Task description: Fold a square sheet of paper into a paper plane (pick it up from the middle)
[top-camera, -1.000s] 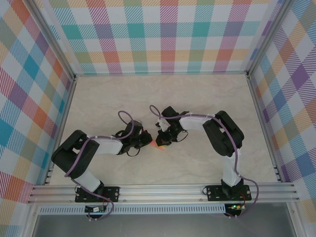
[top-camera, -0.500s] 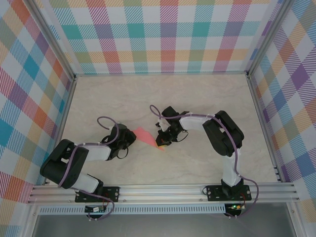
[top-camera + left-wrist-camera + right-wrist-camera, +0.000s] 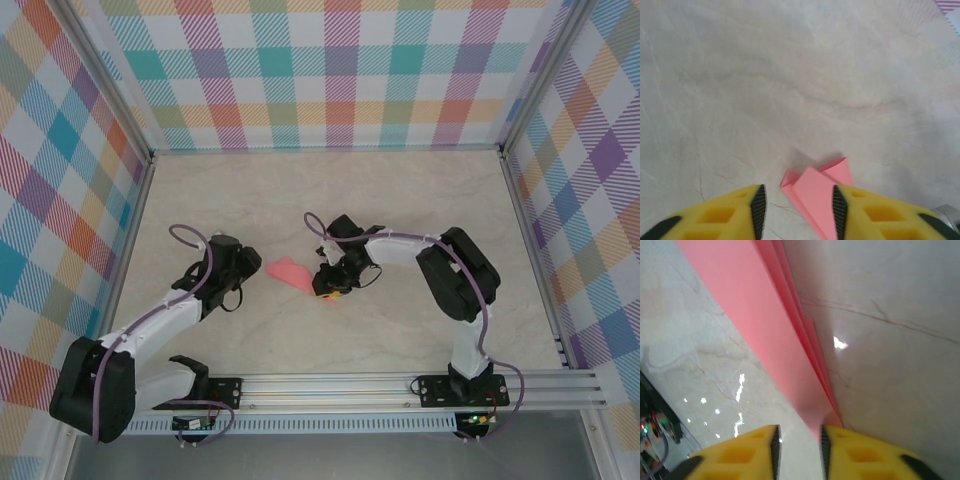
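Note:
The salmon-pink paper plane [image 3: 288, 272] lies on the marble table as a folded narrow dart, between my two grippers. In the left wrist view its wide end [image 3: 816, 189] has raised flaps and lies just ahead of my left gripper [image 3: 799, 202], which is open and not touching it. My left gripper [image 3: 243, 268] sits a short way left of the paper. My right gripper [image 3: 328, 288] is at the pointed end. Its jaws [image 3: 798, 440] stand slightly apart; the paper [image 3: 765, 330] tapers down against the right finger [image 3: 840, 445], with bare table in the gap.
Plaid walls [image 3: 340, 70] enclose the table on three sides, behind aluminium posts. An aluminium rail [image 3: 330, 385] runs along the near edge by the arm bases. Bare marble [image 3: 400, 200] spreads behind and beside the paper.
My left arm has drawn back to the left, away from the paper, uncovering its wide end. The right gripper has stayed at the pointed end.

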You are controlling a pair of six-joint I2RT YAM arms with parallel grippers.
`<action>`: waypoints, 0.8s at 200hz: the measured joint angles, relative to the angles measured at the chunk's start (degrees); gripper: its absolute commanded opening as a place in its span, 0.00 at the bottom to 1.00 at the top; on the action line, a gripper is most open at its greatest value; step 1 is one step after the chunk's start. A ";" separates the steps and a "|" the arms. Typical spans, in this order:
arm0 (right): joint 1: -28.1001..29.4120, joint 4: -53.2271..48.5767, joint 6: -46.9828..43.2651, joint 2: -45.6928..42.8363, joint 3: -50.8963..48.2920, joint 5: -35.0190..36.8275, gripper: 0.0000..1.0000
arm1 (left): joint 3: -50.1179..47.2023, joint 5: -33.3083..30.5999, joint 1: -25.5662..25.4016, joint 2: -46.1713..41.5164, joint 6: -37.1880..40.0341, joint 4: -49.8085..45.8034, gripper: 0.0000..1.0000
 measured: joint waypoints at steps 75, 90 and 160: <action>-4.63 -0.44 2.01 -15.28 -3.39 13.05 0.92 | 20.68 -2.25 -7.30 14.91 -0.26 -23.76 0.77; -6.08 -0.42 1.73 -16.61 -4.96 15.32 0.96 | 23.93 -2.80 -9.60 19.23 -1.60 -26.43 0.78; -10.91 -0.37 1.49 -16.98 -9.07 19.63 0.97 | 34.49 -4.81 -18.53 31.26 -11.39 -33.53 0.72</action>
